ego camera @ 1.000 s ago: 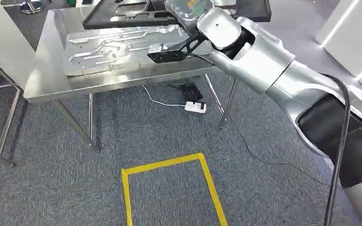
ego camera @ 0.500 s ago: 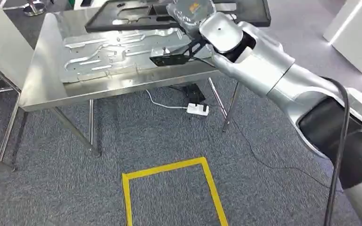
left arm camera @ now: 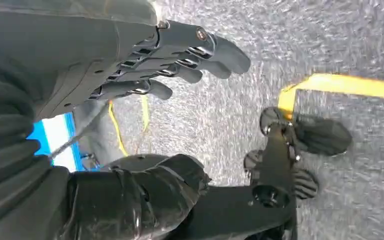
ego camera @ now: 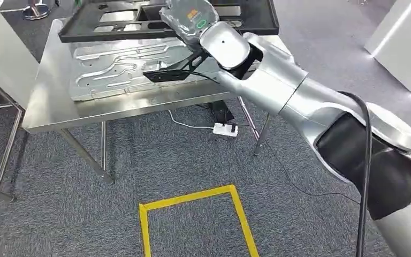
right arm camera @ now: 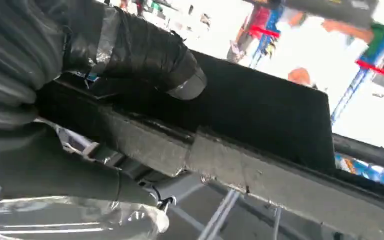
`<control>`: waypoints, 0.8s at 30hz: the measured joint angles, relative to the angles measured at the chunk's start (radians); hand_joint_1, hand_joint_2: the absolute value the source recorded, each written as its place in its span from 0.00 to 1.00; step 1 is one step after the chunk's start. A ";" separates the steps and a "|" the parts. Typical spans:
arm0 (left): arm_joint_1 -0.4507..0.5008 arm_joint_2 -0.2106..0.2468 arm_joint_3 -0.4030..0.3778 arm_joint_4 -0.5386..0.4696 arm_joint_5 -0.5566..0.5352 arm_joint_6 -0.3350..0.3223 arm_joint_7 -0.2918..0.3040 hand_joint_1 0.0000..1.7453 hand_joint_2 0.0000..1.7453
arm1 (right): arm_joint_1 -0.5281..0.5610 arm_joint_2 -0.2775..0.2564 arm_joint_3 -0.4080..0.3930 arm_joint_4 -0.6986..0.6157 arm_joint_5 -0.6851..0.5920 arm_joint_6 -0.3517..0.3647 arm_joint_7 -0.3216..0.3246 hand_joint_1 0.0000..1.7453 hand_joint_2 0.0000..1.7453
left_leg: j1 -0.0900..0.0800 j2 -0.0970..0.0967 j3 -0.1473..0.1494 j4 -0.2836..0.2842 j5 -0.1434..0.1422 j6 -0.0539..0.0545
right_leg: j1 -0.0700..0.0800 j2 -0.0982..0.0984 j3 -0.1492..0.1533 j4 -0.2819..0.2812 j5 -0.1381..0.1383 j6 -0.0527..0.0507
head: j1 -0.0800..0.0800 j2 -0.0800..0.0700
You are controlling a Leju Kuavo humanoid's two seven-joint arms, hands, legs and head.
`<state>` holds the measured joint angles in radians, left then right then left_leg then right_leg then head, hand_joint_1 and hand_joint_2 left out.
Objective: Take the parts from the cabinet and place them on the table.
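A large flat black part [ego camera: 107, 33] with cut-outs hangs just above the far side of the steel table [ego camera: 53, 118]. My right hand [ego camera: 190, 19], wrapped in clear plastic, grips its near edge. In the right wrist view the thumb [right arm camera: 145, 50] lies over the black part [right arm camera: 260, 115], and the hand holds its thick edge. A silver stamped metal panel [ego camera: 112, 64] lies flat on the table, under and in front of the black part. My left hand [left arm camera: 180, 55] hangs over the grey carpet, fingers apart and holding nothing.
A white power strip [ego camera: 225, 129] and its cables lie on the carpet under the table. A yellow tape rectangle [ego camera: 192, 190] marks the floor in front of me. White furniture [ego camera: 401, 37] stands at the far right, and metal legs [ego camera: 2, 155] stand at the left.
My right arm has swung left, carrying the black part further left over the table and the silver panel. The view has shifted a little as well.
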<state>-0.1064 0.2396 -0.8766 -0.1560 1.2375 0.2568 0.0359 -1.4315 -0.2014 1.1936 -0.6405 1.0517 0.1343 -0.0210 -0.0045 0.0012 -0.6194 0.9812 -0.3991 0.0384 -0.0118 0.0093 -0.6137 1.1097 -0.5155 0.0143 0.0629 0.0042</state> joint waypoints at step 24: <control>0.007 -0.008 -0.001 0.000 0.015 0.015 0.032 0.00 1.00 | -0.035 0.141 0.000 0.119 0.012 -0.024 -0.021 1.00 1.00 | 0.008 -0.008 -0.056 0.069 0.016 -0.045 | 0.005 0.006 0.027 -0.065 0.041 -0.028 | -0.010 0.000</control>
<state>-0.0999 0.2319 -0.8774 -0.1560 1.2528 0.2720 0.0683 -1.4670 -0.0607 1.1936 -0.5215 1.0636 0.1106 -0.0423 0.0036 -0.0073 -0.6755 1.0500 -0.3827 -0.0064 -0.0068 0.0152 -0.5864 1.0452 -0.4743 -0.0141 0.0534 0.0042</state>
